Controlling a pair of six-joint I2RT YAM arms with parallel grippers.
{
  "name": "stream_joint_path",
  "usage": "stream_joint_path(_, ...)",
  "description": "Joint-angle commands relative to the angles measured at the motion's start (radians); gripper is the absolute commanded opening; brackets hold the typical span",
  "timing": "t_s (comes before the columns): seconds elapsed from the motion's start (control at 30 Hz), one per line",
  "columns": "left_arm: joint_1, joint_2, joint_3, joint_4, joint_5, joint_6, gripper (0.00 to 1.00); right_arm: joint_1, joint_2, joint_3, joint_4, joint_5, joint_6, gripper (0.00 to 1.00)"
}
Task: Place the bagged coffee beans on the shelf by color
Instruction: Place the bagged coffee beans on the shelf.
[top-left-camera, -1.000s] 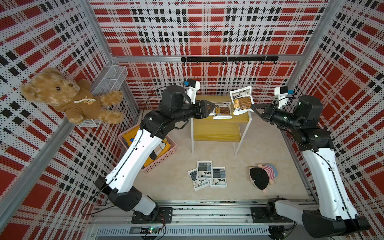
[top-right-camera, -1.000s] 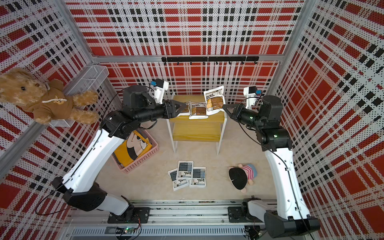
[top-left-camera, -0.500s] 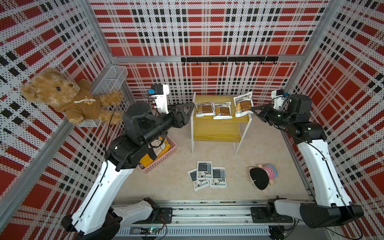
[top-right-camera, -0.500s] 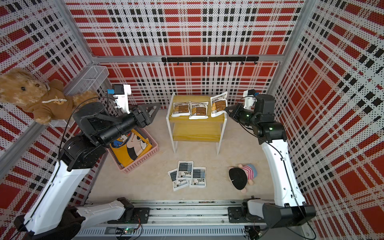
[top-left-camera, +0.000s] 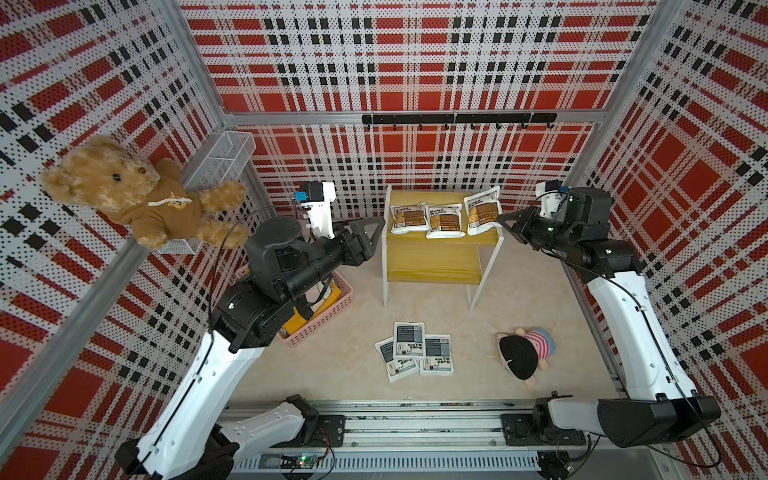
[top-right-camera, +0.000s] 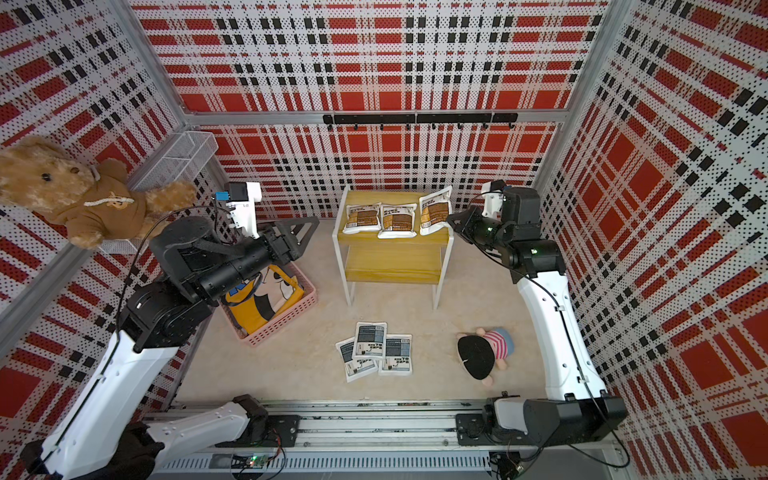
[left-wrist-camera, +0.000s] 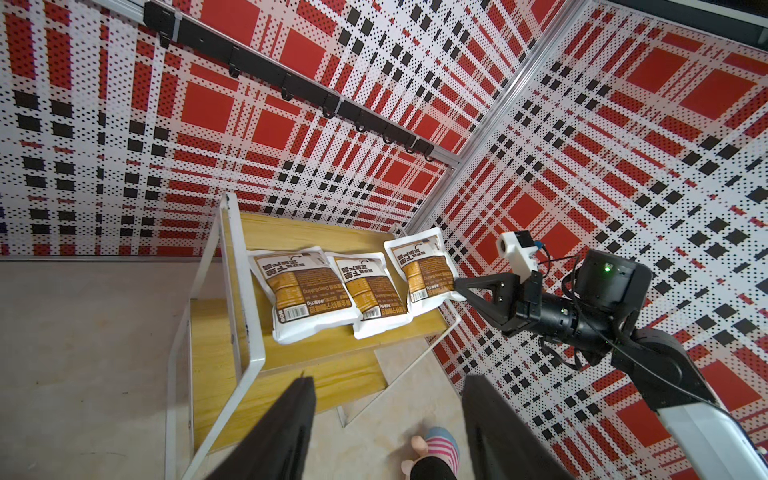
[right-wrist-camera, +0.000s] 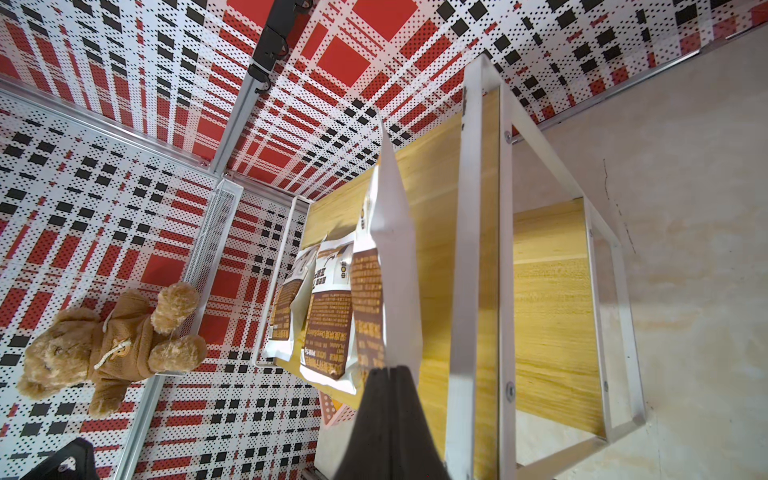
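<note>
Red, black and white plaid walls (top-left-camera: 415, 62) box in a pale floor (top-left-camera: 357, 340). My two black-and-white arms reach in from a metal rail (top-left-camera: 415, 419) at the near edge, my left arm (top-left-camera: 216, 365) on the left and my right arm (top-left-camera: 623, 320) on the right. The shelf (top-left-camera: 434, 262) stands against the middle of the far wall, two yellow wooden boards in a thin white frame. A brown teddy bear (top-left-camera: 124, 199) sits high on the left wall against a white wire basket (top-left-camera: 220, 160). On the floor left of the shelf, partly under my left arm, is a pink basket (top-right-camera: 284, 322) holding a yellow cloth (top-right-camera: 266, 301). A small doll (top-left-camera: 525, 353) lies on the near floor, to the right. Three brown pouches sit in a row on the shelf's top board. The left brown pouch (top-left-camera: 409, 217) and middle brown pouch (top-left-camera: 444, 220) lie flat with their edges touching, and the right brown pouch (top-left-camera: 482, 210) is tilted, its right edge lifted. Three grey pouches (top-left-camera: 409, 340) overlap on the floor on the near side of the shelf. My right gripper (top-left-camera: 501, 217) is clamped on the lifted edge of the right brown pouch. My left gripper (left-wrist-camera: 388, 382), just left of the shelf's top board, has its fingers apart with nothing between them.
</note>
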Motion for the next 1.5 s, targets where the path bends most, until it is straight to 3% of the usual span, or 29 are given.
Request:
stream_joint_path(0.0, 0.013, -0.011, -0.015, 0.004, -0.009, -0.004, 0.64, 0.015, 0.006, 0.004, 0.036, 0.005, 0.006, 0.0)
stream_joint_path(0.4, 0.029, -0.015, -0.027, 0.002, 0.003, -0.007, 0.64, 0.022, -0.013, -0.03, 0.067, 0.012, 0.028, 0.0)
stream_joint_path(0.53, 0.034, -0.016, -0.032, 0.002, 0.006, -0.007, 0.64, 0.022, -0.008, -0.03, 0.067, 0.006, 0.029, 0.04)
stream_joint_path(1.17, 0.051, -0.019, -0.047, 0.002, 0.021, -0.004, 0.64, 0.022, -0.019, -0.007, 0.036, 0.024, 0.014, 0.58)
stream_joint_path(1.33, 0.052, -0.023, -0.056, 0.002, 0.021, -0.004, 0.64, 0.023, -0.028, 0.018, 0.013, 0.052, -0.002, 0.58)
stream_joint_path(1.47, 0.053, -0.025, -0.065, 0.004, 0.026, -0.002, 0.64, 0.022, -0.032, 0.017, 0.045, 0.008, -0.002, 0.5)
